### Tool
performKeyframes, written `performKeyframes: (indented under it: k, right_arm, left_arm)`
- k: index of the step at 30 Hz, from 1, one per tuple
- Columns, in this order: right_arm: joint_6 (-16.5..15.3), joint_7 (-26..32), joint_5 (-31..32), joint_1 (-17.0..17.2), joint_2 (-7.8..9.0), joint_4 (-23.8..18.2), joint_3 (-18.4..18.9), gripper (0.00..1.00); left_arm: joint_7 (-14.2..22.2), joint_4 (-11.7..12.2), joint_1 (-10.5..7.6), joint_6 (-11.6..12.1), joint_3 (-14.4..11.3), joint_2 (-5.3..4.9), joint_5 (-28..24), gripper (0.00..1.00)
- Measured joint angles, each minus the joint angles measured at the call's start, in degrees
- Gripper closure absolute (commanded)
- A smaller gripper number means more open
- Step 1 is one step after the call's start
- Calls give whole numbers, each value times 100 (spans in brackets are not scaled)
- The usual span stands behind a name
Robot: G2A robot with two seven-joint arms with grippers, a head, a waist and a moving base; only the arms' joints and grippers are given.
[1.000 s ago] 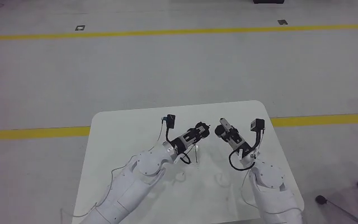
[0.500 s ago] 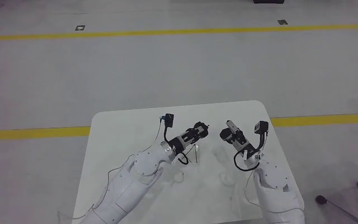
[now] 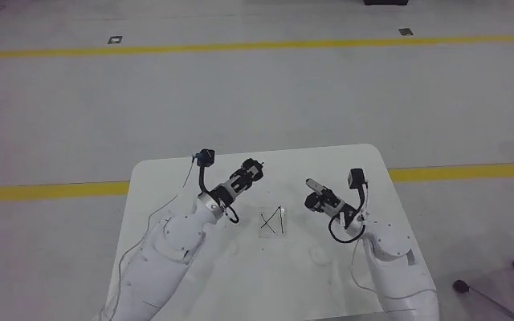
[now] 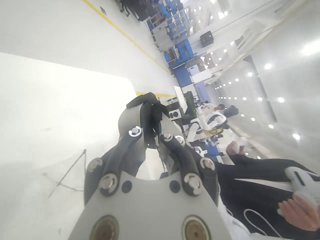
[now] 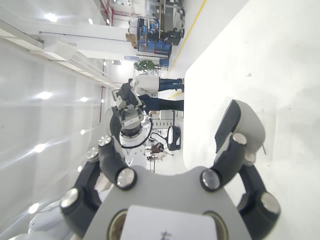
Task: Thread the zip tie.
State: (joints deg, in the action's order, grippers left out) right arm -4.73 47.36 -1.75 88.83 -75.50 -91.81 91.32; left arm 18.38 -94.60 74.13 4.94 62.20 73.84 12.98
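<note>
So the zip tie (image 3: 274, 220) is lying flat on the table (image 3: 169, 193), lower middle of the top view, between the two arms and touched by neither. The left gripper (image 3: 254, 166) sits up and to the left of it, fingers pinched together on nothing. The right gripper (image 3: 312, 193) is off to the right of it, spread wide and also empty.

For the threading, we'd pinch the strap near the head with one gripper and take the tail close to its tip with the other. Keep the slot facing the tail so it feeds straight instead of buckling. It's a thin strap flat on a hard top, so we'd come down low and square or it'll probably skate away.

The hard part is that from above it reads as two thin crossing lines. We honestly can't tell which end is the head, or whether the tail already runs through it.
</note>
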Motion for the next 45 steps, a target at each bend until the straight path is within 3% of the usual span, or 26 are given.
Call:
performKeyframes:
  k: [2,4,10,13,18,27,39,45]
  right_arm:
    - [325,344,159,-58,39,-42,-81,0]
    - [421,522,260,-78,57,-68,-94,0]
    - [402,498,238,-77,55,-71,-95,0]
    - [500,566,559,-169,77,-211,-297,0]
    - [1150,725,1319,-515,123,-394,-695,0]
    - [2390,999,2411,-890,171,-584,-1448,0]
    - [2421,1104,2510,-917,183,-627,-1500,0]
    - [2421,1104,2510,-917,183,-627,-1500,0]
  left_arm:
    - [84,-171,169,-160,151,-57,242,100]
    - [155,-233,259,-241,216,-82,297,100]
    - [155,-228,255,-237,213,-80,289,100]
    - [117,-221,252,-230,208,-81,310,100]
    - [17,-235,192,-292,319,-135,925,100]
    - [32,-697,447,-586,907,-276,1521,100]
    - [41,-749,512,-646,1030,-297,1511,100]
    - [-275,-585,575,-451,1434,-324,1064,100]
